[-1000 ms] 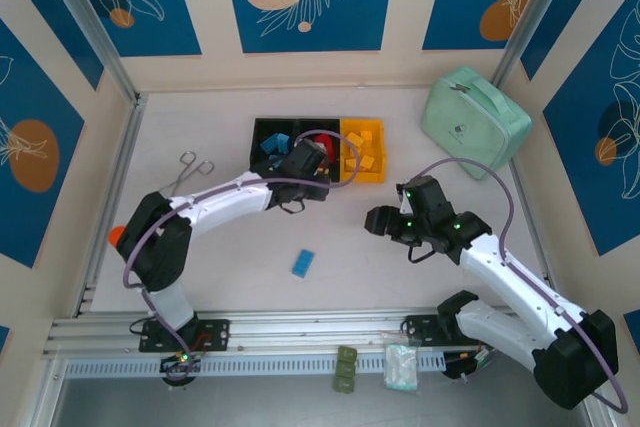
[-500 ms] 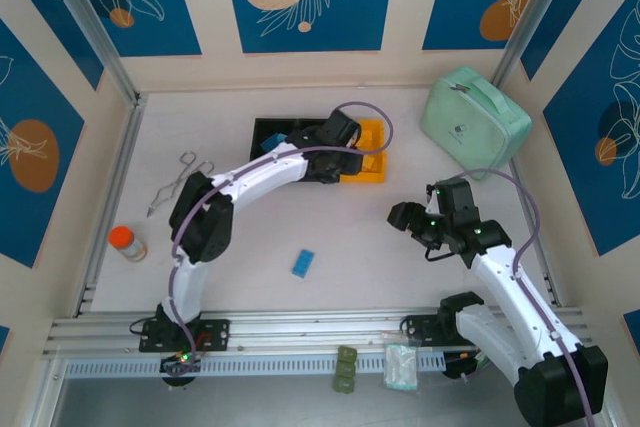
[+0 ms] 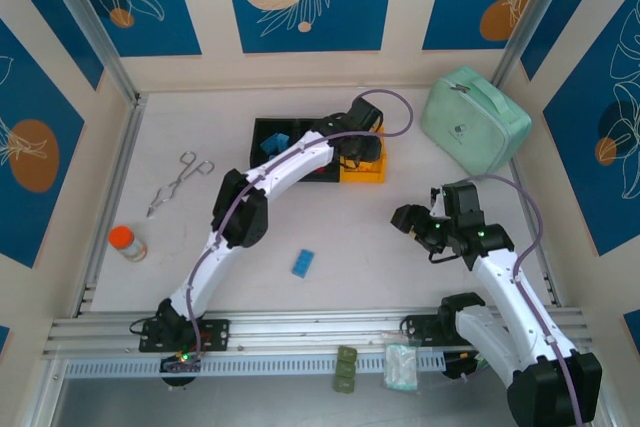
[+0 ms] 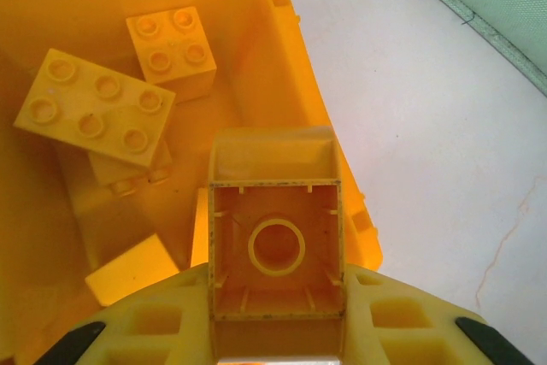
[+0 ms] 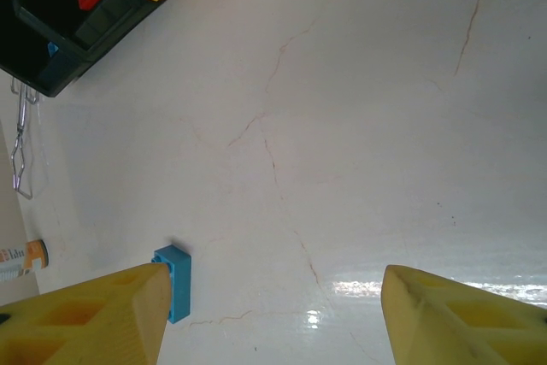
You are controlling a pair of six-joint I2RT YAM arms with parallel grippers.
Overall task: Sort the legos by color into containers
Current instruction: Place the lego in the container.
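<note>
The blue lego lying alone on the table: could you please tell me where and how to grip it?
Take the blue lego across its narrow width, on its two long sides, straight down from above: it lies flat, touching nothing else.

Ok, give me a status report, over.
Left gripper shut on a yellow brick above the yellow bin. Right gripper open over the table. One blue brick loose on the table.
</note>
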